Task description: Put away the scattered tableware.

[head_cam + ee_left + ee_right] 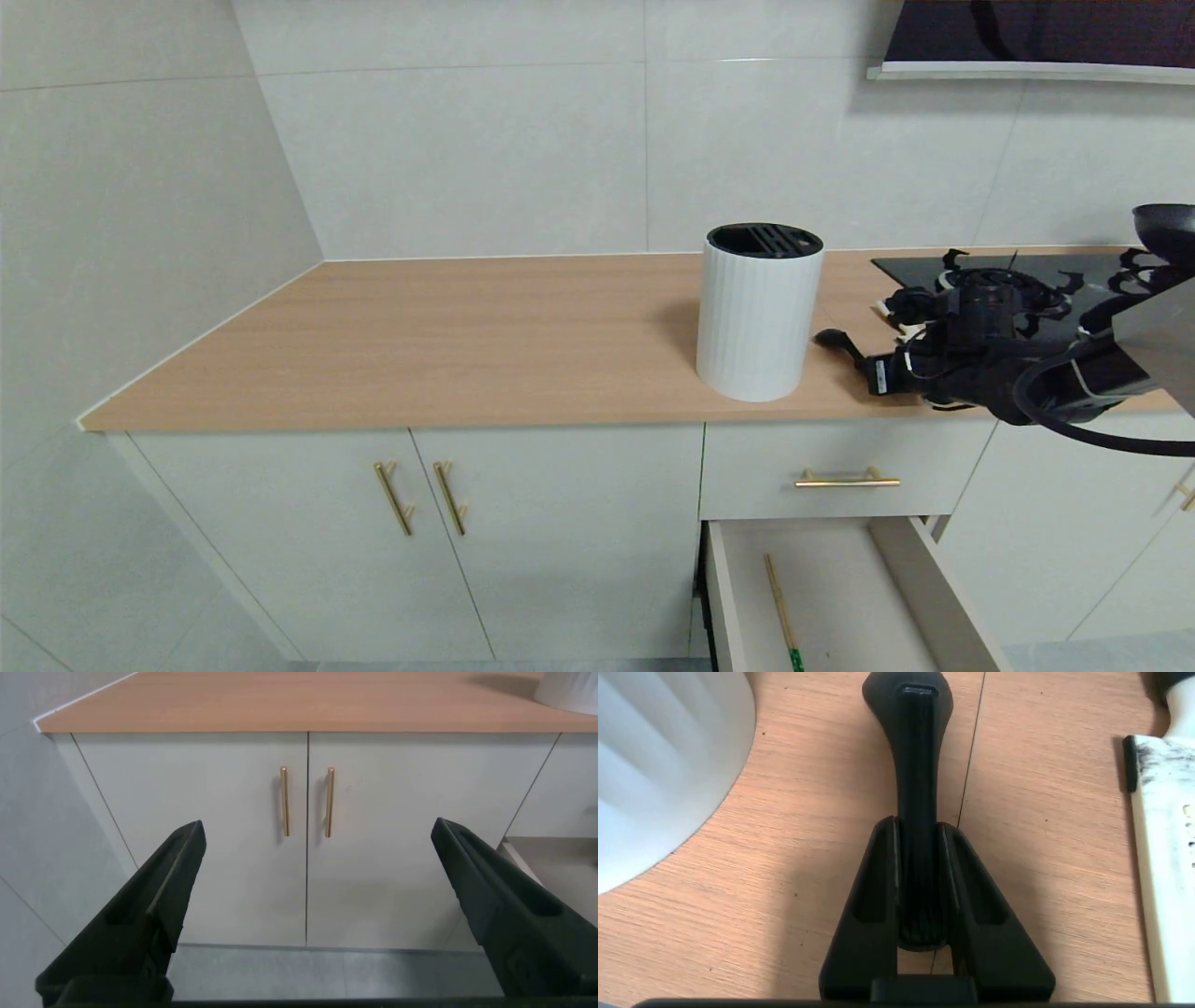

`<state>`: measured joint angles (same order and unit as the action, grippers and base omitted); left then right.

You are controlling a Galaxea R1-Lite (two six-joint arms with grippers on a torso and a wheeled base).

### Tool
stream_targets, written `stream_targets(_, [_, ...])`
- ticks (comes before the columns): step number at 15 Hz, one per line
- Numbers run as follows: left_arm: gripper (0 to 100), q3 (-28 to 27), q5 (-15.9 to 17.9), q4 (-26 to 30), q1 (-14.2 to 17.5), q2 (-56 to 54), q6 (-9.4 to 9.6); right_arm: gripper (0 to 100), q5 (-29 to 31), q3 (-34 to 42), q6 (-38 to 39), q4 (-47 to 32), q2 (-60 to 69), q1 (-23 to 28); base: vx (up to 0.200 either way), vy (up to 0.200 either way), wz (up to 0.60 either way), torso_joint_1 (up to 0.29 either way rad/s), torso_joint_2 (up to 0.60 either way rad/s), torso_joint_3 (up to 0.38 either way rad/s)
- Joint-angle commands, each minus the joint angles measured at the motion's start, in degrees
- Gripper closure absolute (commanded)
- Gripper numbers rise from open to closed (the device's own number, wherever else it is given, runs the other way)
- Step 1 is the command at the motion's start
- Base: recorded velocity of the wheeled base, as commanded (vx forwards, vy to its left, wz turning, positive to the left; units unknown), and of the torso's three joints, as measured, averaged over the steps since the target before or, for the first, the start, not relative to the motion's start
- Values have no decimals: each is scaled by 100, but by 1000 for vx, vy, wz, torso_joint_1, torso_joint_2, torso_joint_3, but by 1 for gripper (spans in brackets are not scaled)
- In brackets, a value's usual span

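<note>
On the wooden bench [467,336], just right of a white ribbed holder [758,317], the right claw [917,831] is clamped on a black utensil handle [915,728] lying there, while the left claw [316,835] gapes wide open before the cabinet doors [402,859].

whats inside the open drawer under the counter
A wooden chopstick with a green end lies on the open drawer floor. The drawer's back part is hidden beneath the closed drawer above.
</note>
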<state>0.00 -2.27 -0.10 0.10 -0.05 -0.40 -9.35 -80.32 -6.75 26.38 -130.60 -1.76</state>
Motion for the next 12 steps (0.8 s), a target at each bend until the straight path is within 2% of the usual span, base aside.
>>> stream_targets(1, [0, 0, -2, -8, -1, 5, -4, 100, 30, 43, -1, -19, 166, -27, 0, 0, 0, 0, 0, 0])
stream_targets(5, [0, 0, -2, -8, 8, 5, -4, 100, 671, 632, 78, -731, 1397, -290, 0, 0, 0, 0, 0, 0])
stream_targets(7, [0, 0, -2, 1, -1, 5, -4, 100, 1190, 1010, 262, -1205, 2065, -528, 0, 0, 0, 0, 0, 0])
stream_targets(8, [0, 0, -2, 1, 8, 5, -4, 100, 1260, 1344, 473, -1258, 2372, -598, 0, 0, 0, 0, 0, 0])
stream_targets(12, [0, 0, -2, 1, -1, 5, -4, 100, 1251, 2689, 324, -907, 3471, -624, 0, 0, 0, 0, 0, 0])
